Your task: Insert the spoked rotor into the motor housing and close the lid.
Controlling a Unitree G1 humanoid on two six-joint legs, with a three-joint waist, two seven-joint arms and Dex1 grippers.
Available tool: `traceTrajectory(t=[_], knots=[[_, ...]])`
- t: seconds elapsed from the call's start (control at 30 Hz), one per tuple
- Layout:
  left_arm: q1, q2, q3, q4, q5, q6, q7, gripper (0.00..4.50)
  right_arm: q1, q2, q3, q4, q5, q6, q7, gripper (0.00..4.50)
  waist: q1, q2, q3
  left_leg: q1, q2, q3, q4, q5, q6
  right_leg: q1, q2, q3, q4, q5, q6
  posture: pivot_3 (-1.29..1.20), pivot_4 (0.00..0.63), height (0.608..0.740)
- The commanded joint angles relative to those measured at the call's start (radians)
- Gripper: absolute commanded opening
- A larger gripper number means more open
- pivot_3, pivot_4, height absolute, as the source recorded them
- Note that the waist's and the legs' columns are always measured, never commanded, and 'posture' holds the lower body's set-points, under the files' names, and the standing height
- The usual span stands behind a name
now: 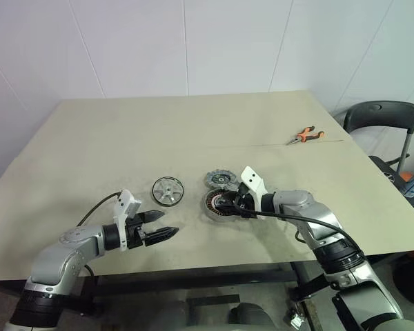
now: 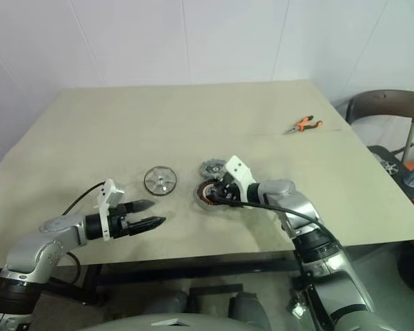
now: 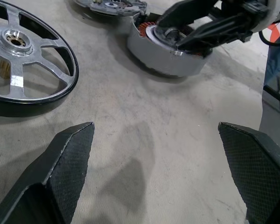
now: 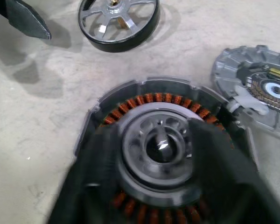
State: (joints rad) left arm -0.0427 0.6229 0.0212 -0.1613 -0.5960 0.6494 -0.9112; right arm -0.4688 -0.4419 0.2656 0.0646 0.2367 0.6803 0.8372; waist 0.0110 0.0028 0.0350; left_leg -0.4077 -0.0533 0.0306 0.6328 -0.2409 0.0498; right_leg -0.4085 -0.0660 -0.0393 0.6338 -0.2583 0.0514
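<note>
- My right pincer [image 1: 224,202] was parked right on top of the motor housing [image 1: 219,205], over the pale hub inside the copper ring. I honestly couldn't tell from the feeds whether it was clenched on the hub or let go. My guess is it was there to steady the housing or nudge it square before anything went in.
- The lid, the dull grey toothed one, lay flat on the table [image 1: 124,138] just beyond the right pincer, right against the housing's far edge. Nothing was holding it, and it wasn't on the housing yet. Close by like that, it looked like a short hop on.
- My left pincer [image 1: 167,223] hung released with the jaws wide and nothing between them, just above the table. It looked to be on standby.
- The spoked rotor, the shiny spoked disc, sat flat a bit ahead of the left pincer, between it and the housing but apart from both. Made sense to me: it goes in first, so the left side was set up for it.
</note>
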Motion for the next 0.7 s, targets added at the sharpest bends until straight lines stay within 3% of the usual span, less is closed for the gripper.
traceTrajectory(t=[0.03, 0.2, 0.47, 0.57, 0.7], knots=[[-0.018, -0.001, 0.011, -0.019, 0.001, -0.003, 0.004, 4.5, -0.003, -0.009, -0.002, 0.008, -0.009, 0.012, 0.002, 2.67, 0.0, 0.0, 0.0, 0.0, 0.0, 0.0, 0.0, 0.0, 0.0, 0.0, 0.0, 0.0, 0.0, 0.0, 0.0, 0.0, 0.0, 0.74], [-0.026, -0.002, 0.012, -0.017, -0.001, 0.002, 0.008, 4.5, -0.011, -0.001, -0.021, 0.011, 0.001, 0.015, -0.005, 2.67, 0.0, 0.0, 0.0, 0.0, 0.0, 0.0, 0.0, 0.0, 0.0, 0.001, 0.0, 0.0, 0.0, 0.0, 0.0, 0.0, 0.0, 0.74], [-0.026, 0.0, 0.018, -0.029, -0.009, 0.019, 0.016, 4.5, -0.046, 0.007, -0.133, -0.028, 0.145, 0.147, 0.032, 2.67, 0.0, 0.0, 0.0, -0.001, 0.0, 0.0, -0.001, 0.0, 0.0, 0.001, 0.0, 0.0, 0.0, 0.0, 0.0, 0.0, 0.0, 0.74], [-0.022, 0.0, 0.02, -0.037, -0.012, 0.023, 0.019, 4.5, -0.067, 0.023, -0.176, -0.003, 0.158, 0.132, 0.005, 2.12, -0.001, 0.0, 0.0, -0.001, 0.0, 0.0, -0.001, 0.0, 0.0, 0.0, 0.0, 0.0, 0.0, 0.0, 0.0, 0.0, 0.0, 0.74], [-0.016, 0.001, 0.021, -0.054, -0.017, 0.032, 0.027, 4.5, -0.069, 0.024, -0.154, -0.016, 0.149, 0.142, 0.004, 0.74, -0.001, 0.0, 0.0, -0.001, 0.0, 0.0, -0.001, 0.0, 0.0, 0.0, 0.0, 0.0, 0.0, 0.0, 0.0, 0.0, 0.0, 0.74]])
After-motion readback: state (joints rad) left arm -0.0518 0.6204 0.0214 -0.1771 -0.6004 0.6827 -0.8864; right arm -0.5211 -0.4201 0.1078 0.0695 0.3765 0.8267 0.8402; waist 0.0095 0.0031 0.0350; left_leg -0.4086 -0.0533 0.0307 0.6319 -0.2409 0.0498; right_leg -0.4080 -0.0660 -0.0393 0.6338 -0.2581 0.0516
